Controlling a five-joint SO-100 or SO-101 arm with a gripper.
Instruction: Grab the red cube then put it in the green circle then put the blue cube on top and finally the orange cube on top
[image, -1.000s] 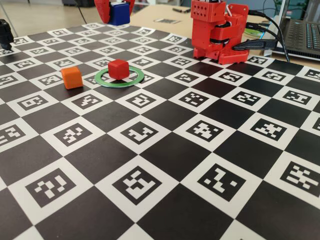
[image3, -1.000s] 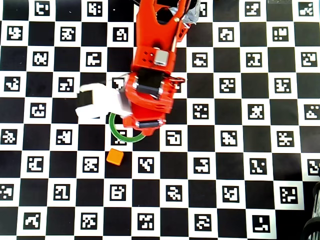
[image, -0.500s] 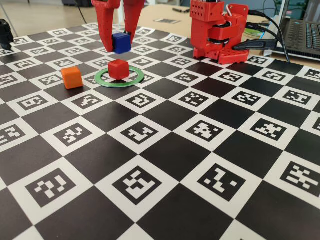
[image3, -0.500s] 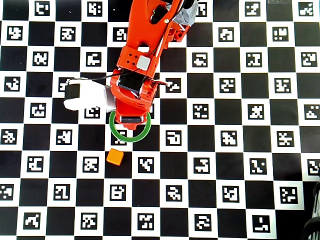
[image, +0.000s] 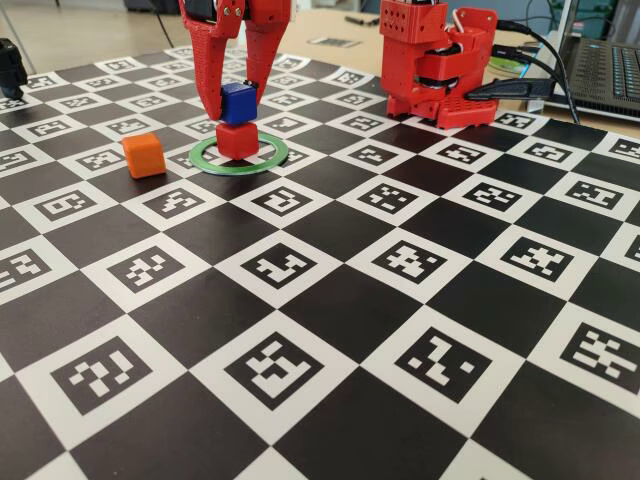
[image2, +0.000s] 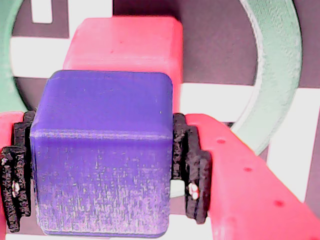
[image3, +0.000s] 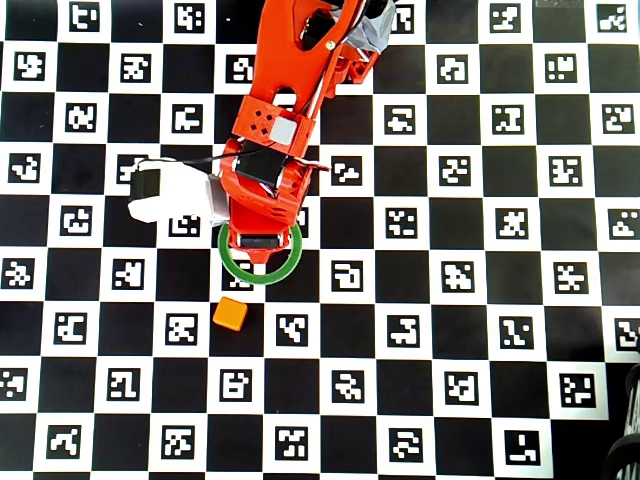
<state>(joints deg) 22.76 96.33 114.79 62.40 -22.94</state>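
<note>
In the overhead view the arm hid both stacked cubes. The jaws were clamped on the blue cube (image: 236, 102), directly above the red cube (image: 237, 140) inside the green circle (image: 272, 153).

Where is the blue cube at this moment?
In the fixed view the blue cube is upper left, clamped in the gripper directly over the red cube inside the green circle; the orange cube sits further left.

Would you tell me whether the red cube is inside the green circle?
Inside: the red cube sits within the green circle, under the blue cube.
</note>
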